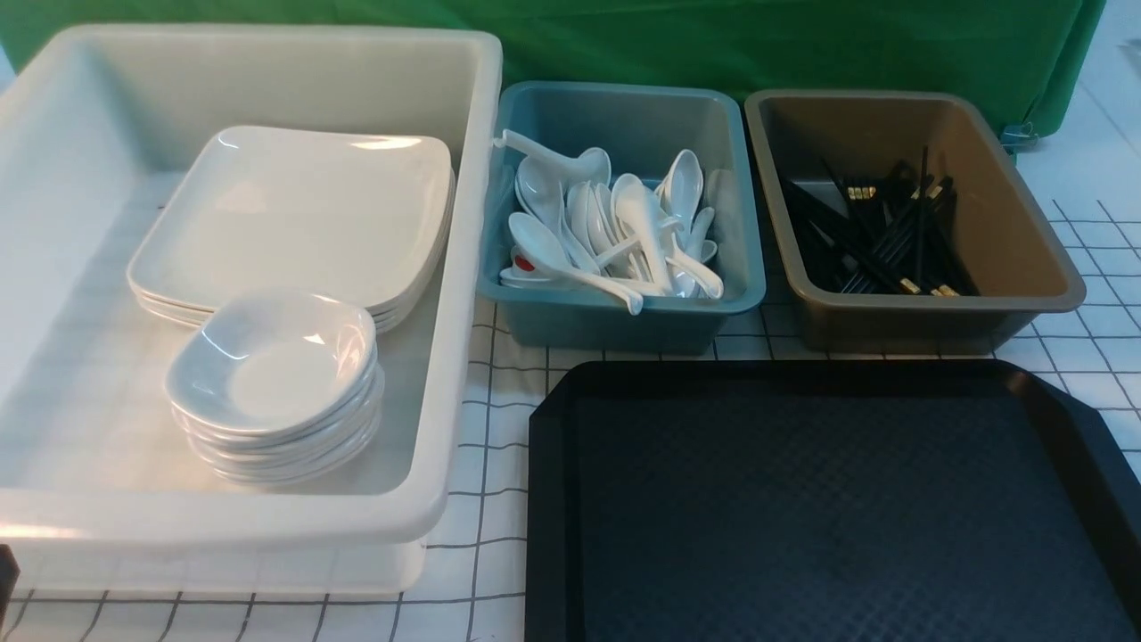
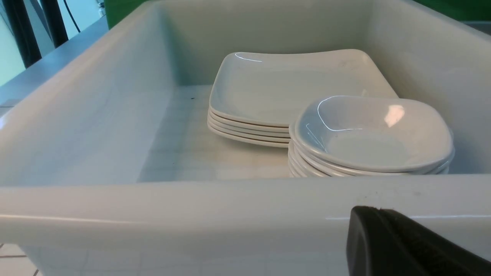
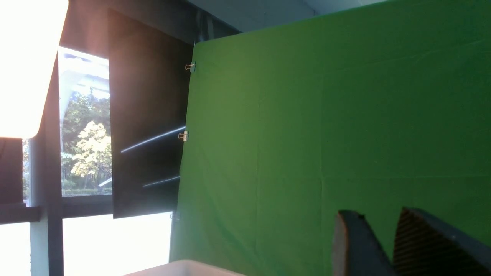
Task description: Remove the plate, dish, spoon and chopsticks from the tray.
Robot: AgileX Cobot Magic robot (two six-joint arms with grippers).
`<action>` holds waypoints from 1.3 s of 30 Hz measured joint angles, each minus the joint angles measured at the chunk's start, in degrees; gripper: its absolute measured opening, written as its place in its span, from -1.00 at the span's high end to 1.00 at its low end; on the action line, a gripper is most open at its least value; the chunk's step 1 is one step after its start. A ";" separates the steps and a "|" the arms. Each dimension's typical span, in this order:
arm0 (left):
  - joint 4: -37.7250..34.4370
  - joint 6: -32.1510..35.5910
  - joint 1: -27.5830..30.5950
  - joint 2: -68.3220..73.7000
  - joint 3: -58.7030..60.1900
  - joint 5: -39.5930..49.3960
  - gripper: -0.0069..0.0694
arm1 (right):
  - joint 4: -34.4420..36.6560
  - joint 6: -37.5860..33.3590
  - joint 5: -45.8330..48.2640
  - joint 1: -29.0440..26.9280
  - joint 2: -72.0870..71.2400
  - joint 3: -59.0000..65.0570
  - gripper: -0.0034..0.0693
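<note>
The black tray lies at the front right; nothing shows on its diamond-pattern floor. Large white plates are stacked in the white bin, with a stack of small white dishes in front of them. Both stacks also show in the left wrist view, the plates and the dishes. White spoons fill the blue bin. Black chopsticks lie in the brown bin. My left gripper is shut and empty, just outside the white bin's near wall. My right gripper is open, empty, facing the green backdrop.
The three bins stand in a row behind and left of the tray on a white gridded cloth. A green backdrop hangs behind them. The white bin's high walls surround the stacks.
</note>
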 joint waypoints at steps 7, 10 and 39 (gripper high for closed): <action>0.00 0.00 0.00 0.00 0.00 0.00 0.81 | 0.00 0.05 0.00 0.00 0.00 0.00 0.33; 0.00 0.00 0.00 0.00 0.00 0.00 0.81 | 0.00 0.05 0.00 0.00 0.00 0.00 0.31; 0.02 0.00 0.00 0.00 0.04 0.00 0.81 | 14.04 -17.19 9.31 -25.88 -1.06 18.06 0.25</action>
